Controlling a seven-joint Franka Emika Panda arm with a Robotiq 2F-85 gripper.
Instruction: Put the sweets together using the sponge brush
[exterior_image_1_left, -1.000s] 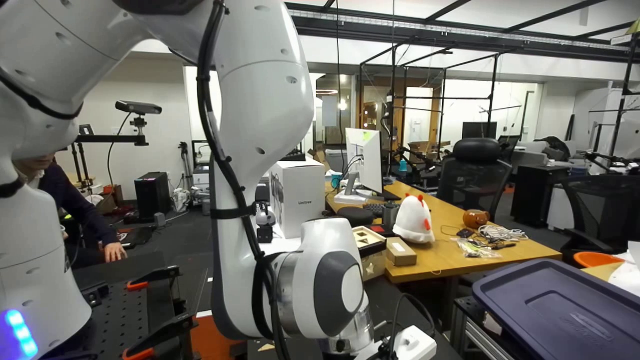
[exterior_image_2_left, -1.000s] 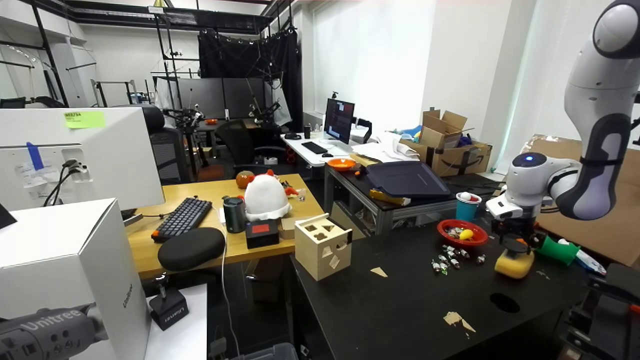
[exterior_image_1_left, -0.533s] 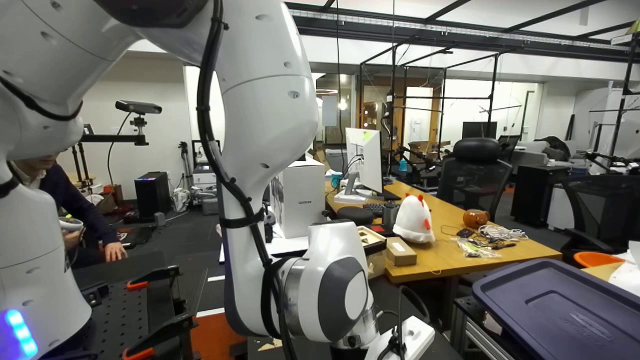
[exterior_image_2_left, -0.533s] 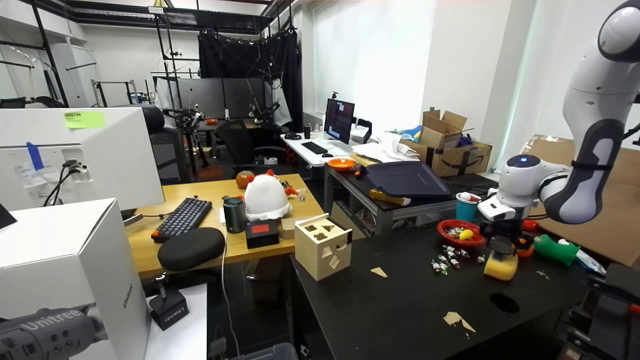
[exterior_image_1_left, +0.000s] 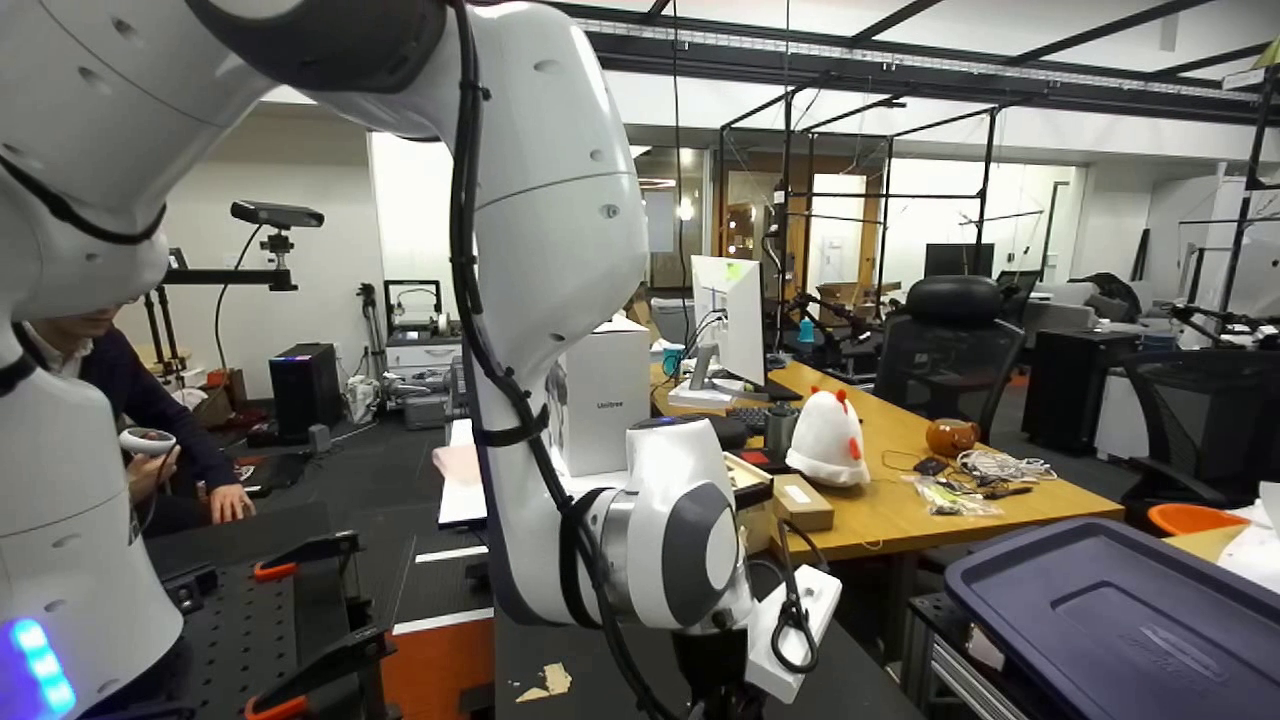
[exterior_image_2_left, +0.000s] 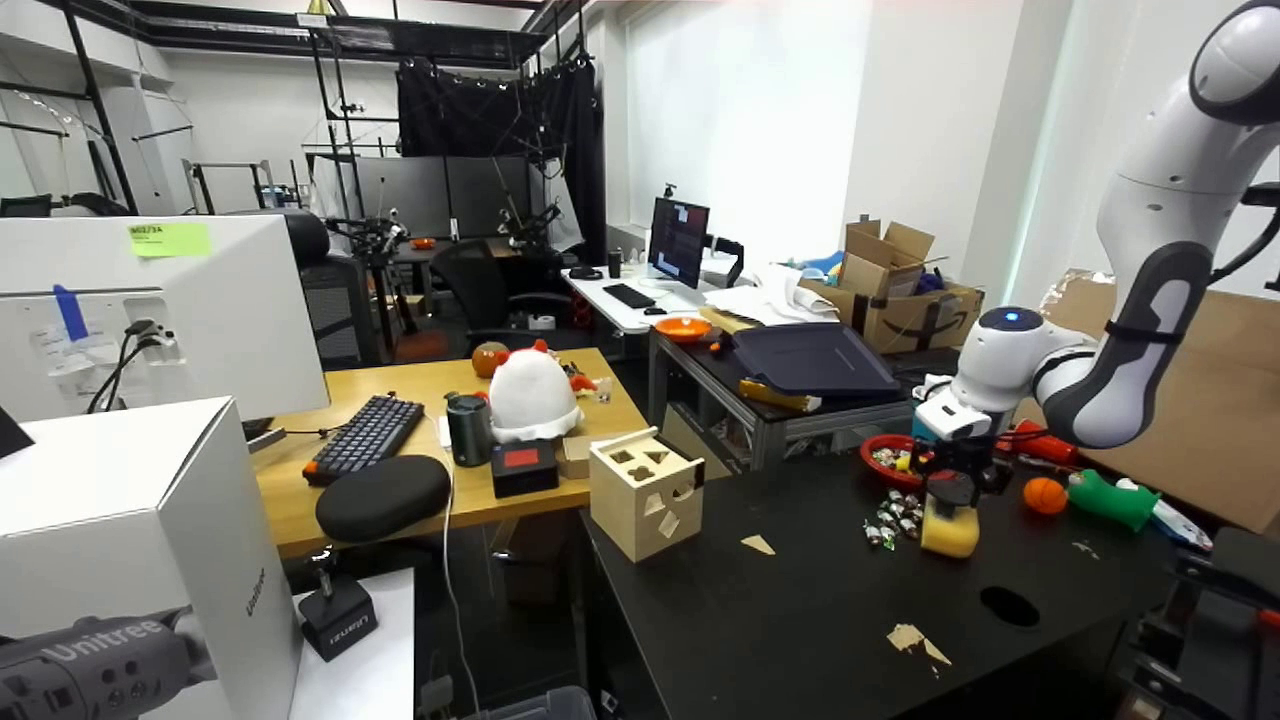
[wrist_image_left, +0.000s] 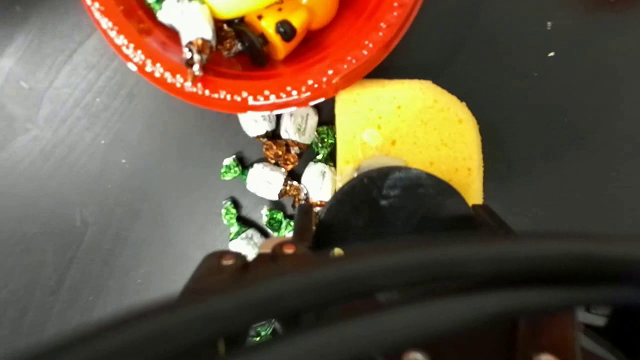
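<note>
Sweets are clustered just left of the sponge brush on a black table.
The brush is clamped by the gripper; a wooden desk is seen farther left.

Close by the robot arm in an exterior view, looking past it, farther off across the bench in an exterior view, wrist view near, facing down, bench in all
</note>
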